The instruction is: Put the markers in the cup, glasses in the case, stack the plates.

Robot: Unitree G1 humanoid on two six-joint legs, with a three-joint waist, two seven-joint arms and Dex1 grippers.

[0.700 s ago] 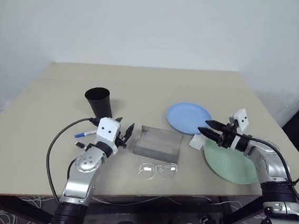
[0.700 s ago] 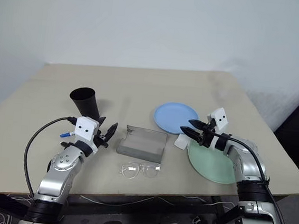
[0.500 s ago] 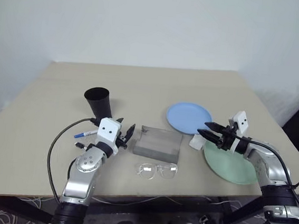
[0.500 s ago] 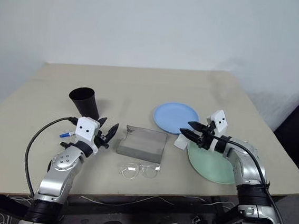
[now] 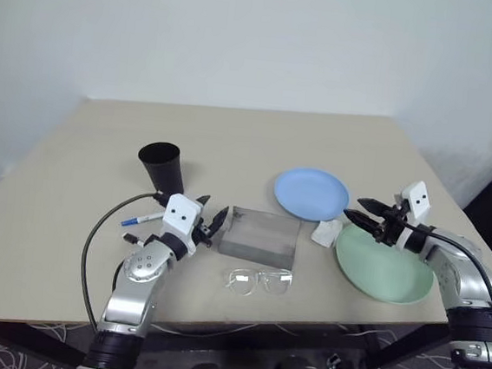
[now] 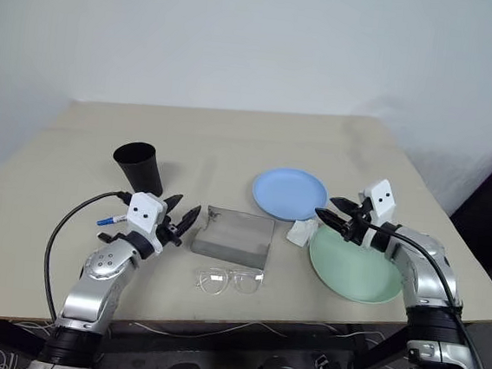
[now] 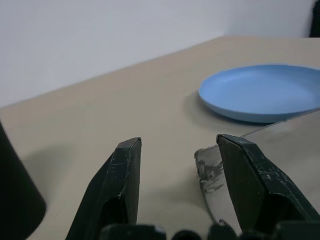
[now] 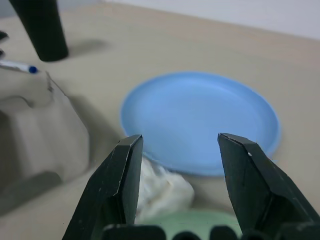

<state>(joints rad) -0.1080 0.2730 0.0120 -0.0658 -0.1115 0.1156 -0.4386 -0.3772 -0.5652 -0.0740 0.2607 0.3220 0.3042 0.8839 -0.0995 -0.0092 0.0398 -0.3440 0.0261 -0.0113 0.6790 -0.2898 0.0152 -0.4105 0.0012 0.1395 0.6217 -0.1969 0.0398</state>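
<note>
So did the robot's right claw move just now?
Yes. The right gripper was over the white paper wad before; now it has pulled back toward the robot's right and hangs, open and empty, over the green plate.

Left gripper (image 5: 210,224) held level, pointing forward and inward, fingers (image 7: 117,185) parted with nothing between, right gripper (image 5: 363,213) tilted slightly downward, pointing inward toward the left gripper, jaws likewise apart and empty

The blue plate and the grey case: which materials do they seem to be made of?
Blue plate: probably plastic, judging by its smooth, even colour and soft sheen. Grey case: what it is made of cannot be told.
</note>
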